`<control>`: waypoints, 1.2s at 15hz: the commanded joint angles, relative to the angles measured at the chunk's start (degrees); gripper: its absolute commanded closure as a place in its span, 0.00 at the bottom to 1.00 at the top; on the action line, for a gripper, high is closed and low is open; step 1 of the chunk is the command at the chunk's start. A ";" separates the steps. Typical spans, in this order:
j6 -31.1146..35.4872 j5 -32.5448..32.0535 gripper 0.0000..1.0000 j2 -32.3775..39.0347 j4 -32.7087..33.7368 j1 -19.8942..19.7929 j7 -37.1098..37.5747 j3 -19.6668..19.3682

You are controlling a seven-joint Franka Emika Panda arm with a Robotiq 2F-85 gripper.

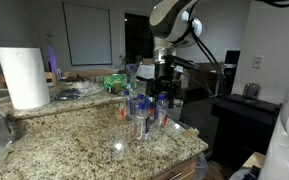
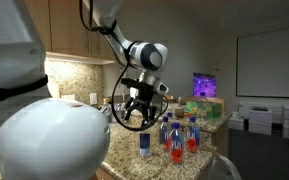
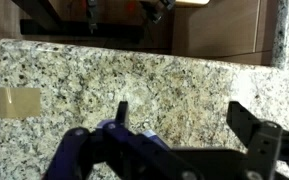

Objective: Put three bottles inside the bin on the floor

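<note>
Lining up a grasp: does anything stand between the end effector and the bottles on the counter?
Nothing visible does. The open end effector hangs just above the bottles, with only air between. The paper-towel roll stands far aside on the granite counter.

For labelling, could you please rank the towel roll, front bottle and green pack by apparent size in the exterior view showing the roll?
1. Towel roll.
2. Front bottle and green pack look alike; unranked.
</note>
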 commanded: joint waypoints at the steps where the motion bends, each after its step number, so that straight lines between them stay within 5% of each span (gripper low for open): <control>1: -0.27 0.31 0.00 0.02 0.12 -1.15 -0.30 1.06; 13: 1.77 0.28 0.00 1.14 2.24 -1.08 -1.97 1.09; 18: 11.12 -0.61 0.00 3.13 5.77 -0.71 -4.88 1.49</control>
